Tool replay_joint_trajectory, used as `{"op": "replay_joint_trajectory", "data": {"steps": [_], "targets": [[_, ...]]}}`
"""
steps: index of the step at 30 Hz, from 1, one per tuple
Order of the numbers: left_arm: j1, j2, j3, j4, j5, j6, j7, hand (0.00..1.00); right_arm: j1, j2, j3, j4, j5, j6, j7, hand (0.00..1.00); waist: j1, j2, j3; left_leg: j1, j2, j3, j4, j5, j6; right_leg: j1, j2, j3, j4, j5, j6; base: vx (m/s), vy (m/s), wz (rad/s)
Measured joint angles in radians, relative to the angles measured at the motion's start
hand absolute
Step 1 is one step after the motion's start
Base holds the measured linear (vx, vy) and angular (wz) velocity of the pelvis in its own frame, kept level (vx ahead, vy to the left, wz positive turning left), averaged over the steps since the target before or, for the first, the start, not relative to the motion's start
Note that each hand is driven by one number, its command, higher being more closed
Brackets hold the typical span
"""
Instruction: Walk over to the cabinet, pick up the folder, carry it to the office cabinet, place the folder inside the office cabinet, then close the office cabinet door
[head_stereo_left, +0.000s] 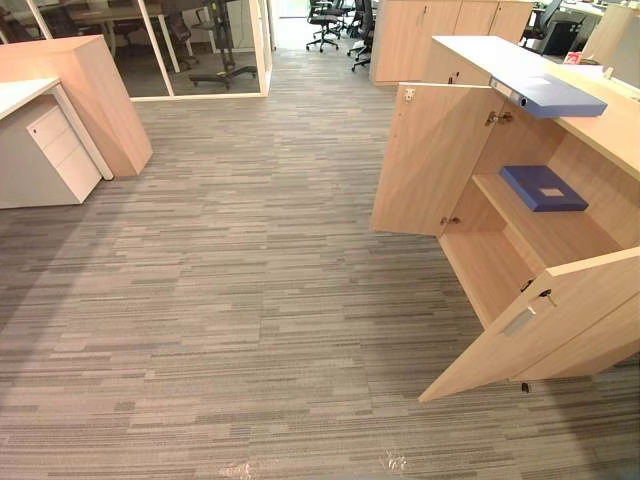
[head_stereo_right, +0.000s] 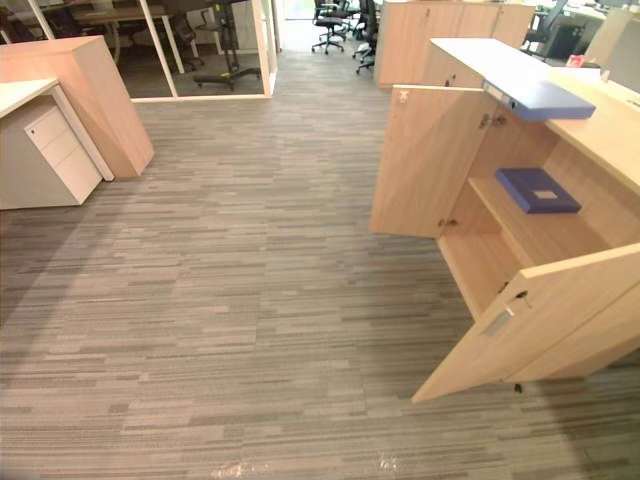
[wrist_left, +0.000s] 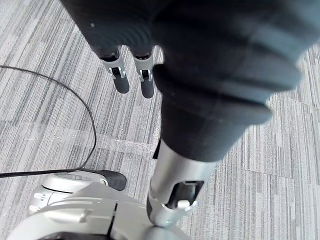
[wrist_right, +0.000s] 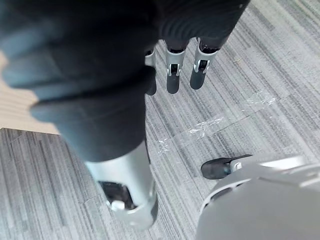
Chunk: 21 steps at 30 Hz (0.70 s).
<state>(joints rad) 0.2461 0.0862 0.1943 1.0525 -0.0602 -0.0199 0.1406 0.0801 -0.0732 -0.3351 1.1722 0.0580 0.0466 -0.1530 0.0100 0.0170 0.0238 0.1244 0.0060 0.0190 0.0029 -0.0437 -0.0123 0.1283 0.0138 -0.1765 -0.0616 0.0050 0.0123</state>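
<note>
Your left hand (wrist_left: 121, 82) and right hand (wrist_right: 172, 80) are hanging straight-fingered, empty; you're seemingly approaching, next needing the folder (head_stereo_left: 555, 92) atop the cabinet (head_stereo_left: 430, 160).

A: Any way in?
B: Bare carpet (head_stereo_left: 250, 300) up to the office cabinet (head_stereo_left: 610, 130). Its near door (head_stereo_left: 540, 325) juts into the approach; the far door (head_stereo_left: 430, 160) stands wide. Shelf (head_stereo_left: 570, 232) room lies beside the blue folder (head_stereo_left: 543, 187).

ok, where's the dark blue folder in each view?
Left eye view: dark blue folder on cabinet shelf, right.
Right eye view: folder, same shelf.
Left wrist view: left hand over carpet.
Right wrist view: right hand over carpet.
Landmark: open door left of it.
</note>
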Motion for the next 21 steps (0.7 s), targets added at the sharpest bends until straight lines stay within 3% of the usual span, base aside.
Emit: {"op": "replay_joint_trajectory", "data": {"steps": [12,21], "targets": [[-0.007,-0.001,0.000,-0.001,-0.027,-0.021,-0.031,0.00,-0.056,0.035,0.004,0.000,0.000,-0.001,0.041,0.00,0.006,0.008,0.007,0.004,-0.001,0.001,-0.003,0.000,0.000,0.002,-0.001,0.000,-0.001,0.000,0.001,0.00,0.000,0.00],[-0.014,-0.002,-0.017,-0.005,0.055,-0.038,-0.004,0.00,-0.067,0.037,0.014,-0.001,-0.070,-0.001,0.023,0.00,0.007,0.008,0.019,0.016,-0.002,-0.005,-0.014,0.006,0.000,0.012,-0.002,-0.009,-0.001,0.000,0.001,0.00,0.003,0.01]]}}
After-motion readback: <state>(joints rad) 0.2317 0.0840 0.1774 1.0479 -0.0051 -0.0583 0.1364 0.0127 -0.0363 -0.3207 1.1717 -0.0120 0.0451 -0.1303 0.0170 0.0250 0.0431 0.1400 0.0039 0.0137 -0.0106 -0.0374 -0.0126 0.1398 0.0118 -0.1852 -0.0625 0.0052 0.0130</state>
